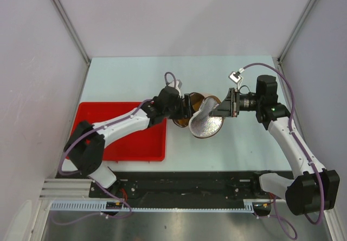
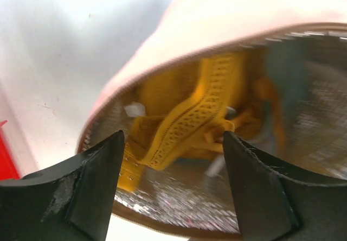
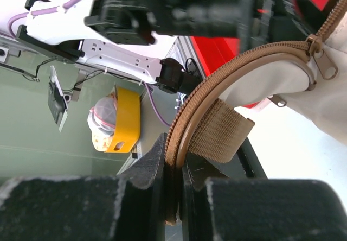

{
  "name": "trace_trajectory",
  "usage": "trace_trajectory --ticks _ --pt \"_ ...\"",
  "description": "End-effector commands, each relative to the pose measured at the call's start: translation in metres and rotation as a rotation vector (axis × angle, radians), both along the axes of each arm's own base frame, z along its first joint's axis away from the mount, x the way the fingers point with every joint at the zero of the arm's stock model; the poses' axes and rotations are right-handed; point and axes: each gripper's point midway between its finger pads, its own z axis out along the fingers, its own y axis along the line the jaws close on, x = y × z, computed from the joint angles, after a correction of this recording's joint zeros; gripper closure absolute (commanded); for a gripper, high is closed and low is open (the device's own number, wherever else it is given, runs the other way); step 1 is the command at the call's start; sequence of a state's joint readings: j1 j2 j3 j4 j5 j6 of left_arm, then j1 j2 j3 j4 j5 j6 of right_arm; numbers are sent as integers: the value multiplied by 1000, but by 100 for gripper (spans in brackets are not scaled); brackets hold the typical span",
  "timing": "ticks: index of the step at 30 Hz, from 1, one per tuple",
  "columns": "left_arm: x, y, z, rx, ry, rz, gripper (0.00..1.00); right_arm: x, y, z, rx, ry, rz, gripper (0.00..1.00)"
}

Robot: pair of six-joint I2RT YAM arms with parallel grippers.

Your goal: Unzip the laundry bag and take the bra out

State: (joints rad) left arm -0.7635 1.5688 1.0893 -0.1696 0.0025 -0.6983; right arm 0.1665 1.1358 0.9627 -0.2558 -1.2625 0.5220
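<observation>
The laundry bag (image 1: 205,120) is a cream-white mesh pouch with a brown rim, held up between both arms at the table's middle, its zip open. My right gripper (image 3: 174,197) is shut on the bag's brown zipper rim (image 3: 191,124) beside a webbing tab (image 3: 223,135). In the left wrist view the bag's mouth (image 2: 227,159) gapes and the mustard-yellow bra (image 2: 190,119) lies inside on the mesh. My left gripper (image 2: 173,159) is open at the bag's mouth, fingers (image 2: 97,181) either side of the bra, not touching it.
A flat red tray (image 1: 133,138) lies on the table at the left under my left arm. The white table (image 1: 135,78) is walled by pale panels on three sides. A small tag on a cable (image 1: 235,77) hangs near the right wrist.
</observation>
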Motion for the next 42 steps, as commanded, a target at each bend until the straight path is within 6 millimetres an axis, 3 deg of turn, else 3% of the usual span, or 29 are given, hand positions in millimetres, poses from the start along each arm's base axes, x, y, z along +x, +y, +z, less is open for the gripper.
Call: trace_trajectory --ticks 1,9,12,13,15,16,18,21,22,29,33,39,42 --pt "7 -16 3 -13 -16 -39 20 -5 1 16 29 -102 31 100" --pt "-1 -43 -21 -6 28 -114 21 -5 3 16 31 -92 35 100" --pt "-3 -51 -22 -12 32 -138 42 -5 3 17 34 -95 39 100" --pt "-3 -52 -25 -5 38 -140 61 -4 3 18 36 -96 37 100" --pt "-2 -53 -23 3 34 -141 81 -5 3 18 37 -94 40 100" --pt "-1 -52 -19 5 25 -139 96 -5 3 19 37 -98 38 100" --pt "3 -46 -10 29 5 -121 100 -5 3 18 36 -96 36 100" --pt "5 -35 27 22 -75 -100 100 -6 2 17 32 -99 32 100" --pt "3 -31 50 -8 -114 -102 100 -5 2 17 30 -100 30 100" --pt "0 11 141 -52 -318 -20 100 -2 1 14 25 -93 17 100" --pt "-2 30 172 -83 -379 14 100 1 1 12 19 -86 2 100" --pt "-4 46 202 -115 -433 47 100 7 -1 6 8 -61 -21 100" --pt "-8 66 236 -131 -504 98 100 9 -3 5 4 -54 -36 100"
